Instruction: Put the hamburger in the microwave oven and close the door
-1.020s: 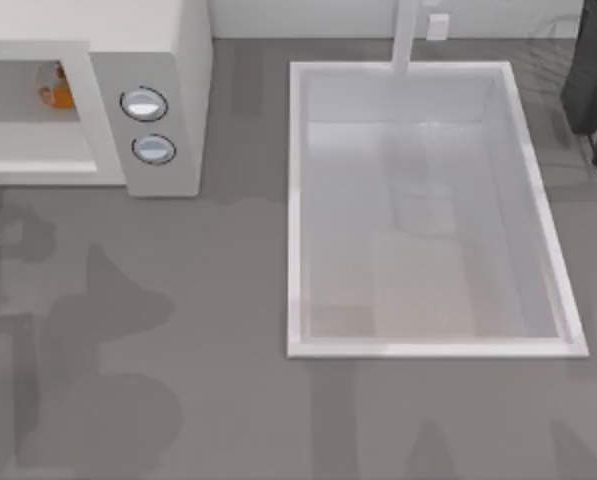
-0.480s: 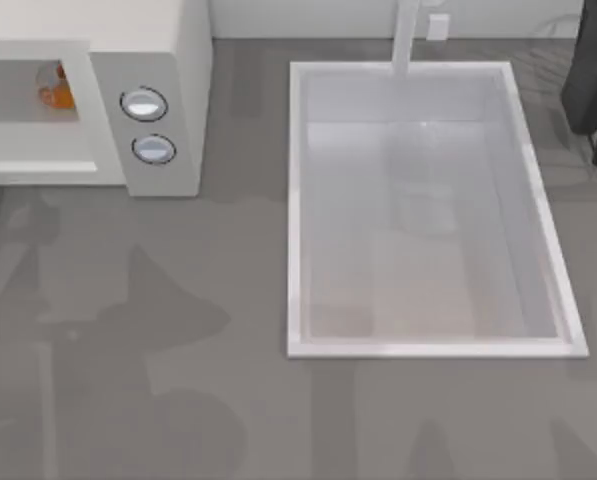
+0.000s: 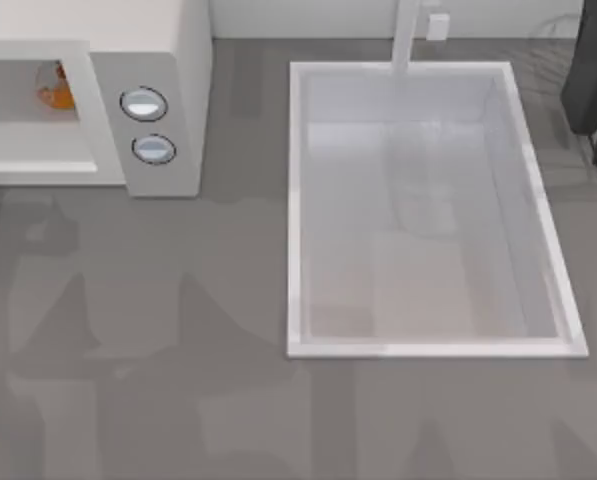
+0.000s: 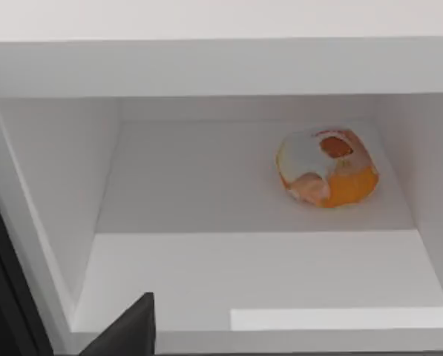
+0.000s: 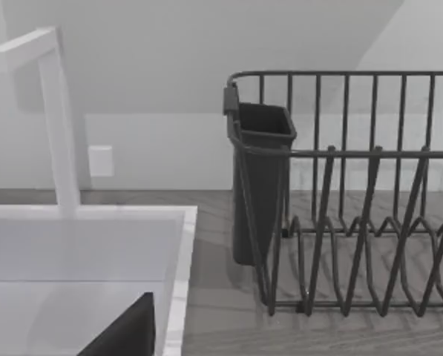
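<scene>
Plainly, the hamburger (image 3: 54, 90) sat inside the microwave oven (image 3: 168, 40), which stood at the back left corner of the counter (image 3: 228, 300). The oven's cavity was open at its front. From my left wrist camera, the hamburger (image 4: 326, 167) rested on the white cavity floor, towards the back wall and nearer the side wall that adjoins the knob panel. It touched neither wall. The two round knobs (image 3: 148, 126) were stacked on the oven's front panel, one above the other.

My left gripper (image 4: 125, 334) hung just in front of the open cavity, apart from the hamburger. Whether that claw was spread or pressed together I could not tell.

My right gripper (image 5: 125, 332) was parked towards the front right of the counter, by the white sink (image 3: 294, 200), facing the faucet (image 5: 58, 119) and the dark wire dish rack (image 5: 355, 193) with its cutlery holder (image 5: 260, 178). Its state I could not tell either.
</scene>
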Controlling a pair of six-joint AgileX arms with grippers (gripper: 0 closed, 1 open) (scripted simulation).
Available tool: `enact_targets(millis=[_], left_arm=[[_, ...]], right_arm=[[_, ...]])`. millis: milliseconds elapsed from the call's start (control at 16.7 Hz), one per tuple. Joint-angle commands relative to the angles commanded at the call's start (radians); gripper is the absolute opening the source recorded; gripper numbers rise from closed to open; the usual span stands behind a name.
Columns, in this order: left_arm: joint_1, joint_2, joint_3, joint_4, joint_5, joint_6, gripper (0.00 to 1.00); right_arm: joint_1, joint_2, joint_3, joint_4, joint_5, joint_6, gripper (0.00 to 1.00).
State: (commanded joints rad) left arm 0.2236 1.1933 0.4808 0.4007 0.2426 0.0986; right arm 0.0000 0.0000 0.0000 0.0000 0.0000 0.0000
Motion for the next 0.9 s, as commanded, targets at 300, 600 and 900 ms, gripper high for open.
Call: enact_targets(millis=[300, 600, 900], left_arm=[[-0.084, -0.409, -0.149, -0.123, -0.065, -0.025, 1.00], [-0.165, -0.852, -0.321, -0.267, -0.152, -0.061, 1.00], [-0.214, -1.143, -0.452, -0.377, -0.226, -0.091, 1.00]], right_arm=[[0.000, 0.000, 0.000, 0.000, 0.000, 0.000, 1.00], [0.000, 0.000, 0.000, 0.000, 0.000, 0.000, 1.00], [0.000, 0.000, 0.000, 0.000, 0.000, 0.000, 1.00]])
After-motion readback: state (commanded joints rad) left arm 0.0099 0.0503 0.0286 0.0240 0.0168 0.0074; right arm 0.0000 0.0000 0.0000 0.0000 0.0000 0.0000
